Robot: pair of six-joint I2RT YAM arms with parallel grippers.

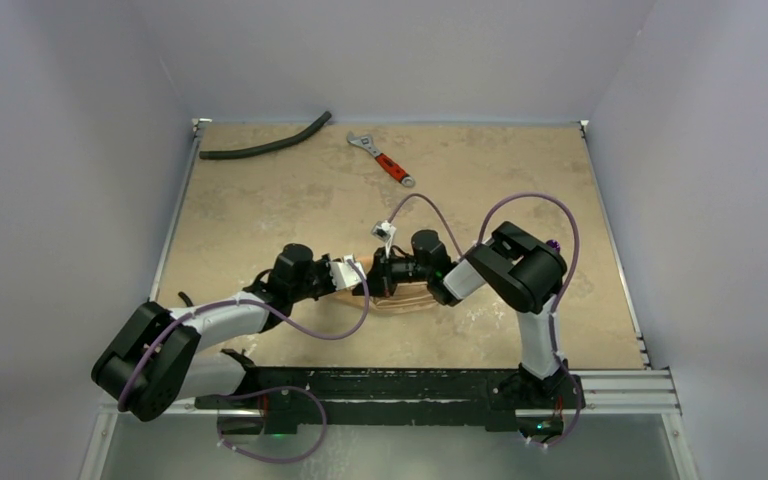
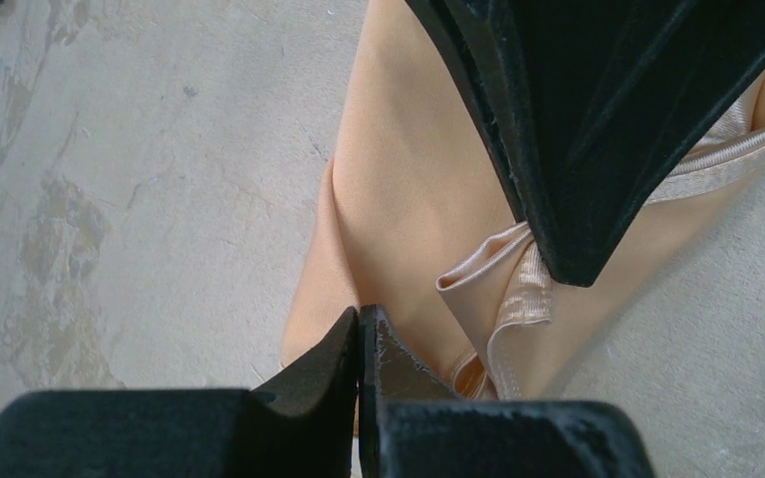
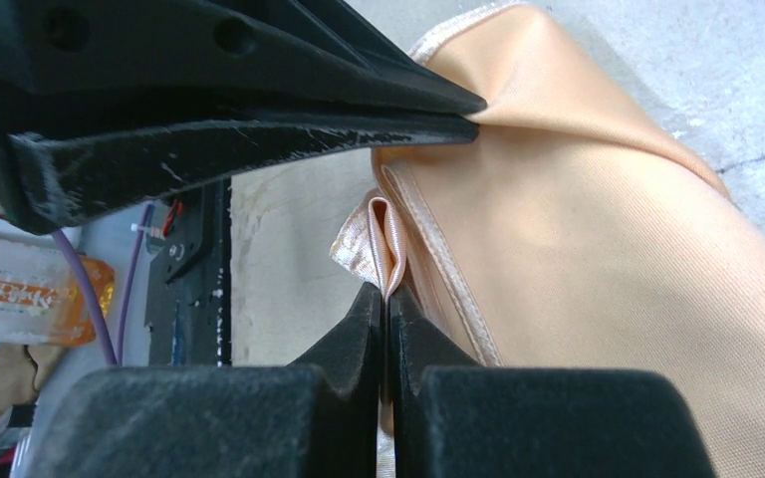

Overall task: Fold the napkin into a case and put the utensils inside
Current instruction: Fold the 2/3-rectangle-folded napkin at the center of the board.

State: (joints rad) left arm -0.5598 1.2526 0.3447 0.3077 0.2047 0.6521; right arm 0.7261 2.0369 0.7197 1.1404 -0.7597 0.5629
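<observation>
The peach-orange napkin (image 1: 410,300) lies bunched on the table between my two arms, mostly hidden under them from above. My left gripper (image 2: 361,317) is shut, and in the right wrist view its tips (image 3: 470,108) pinch a raised edge of the napkin (image 3: 578,259). My right gripper (image 3: 386,295) is shut on a narrow upright fold of the hemmed edge. In the left wrist view its black finger (image 2: 568,269) points down at that fold of the napkin (image 2: 408,179). No folded case shows. The utensils are not clearly in view. A small purple bit (image 1: 556,243) peeks out by the right elbow.
A curved black hose (image 1: 265,147) lies at the table's back left. A red-handled wrench (image 1: 382,160) lies at the back centre. Purple cables loop above both wrists. An orange packet (image 3: 20,289) sits beyond the table's near edge.
</observation>
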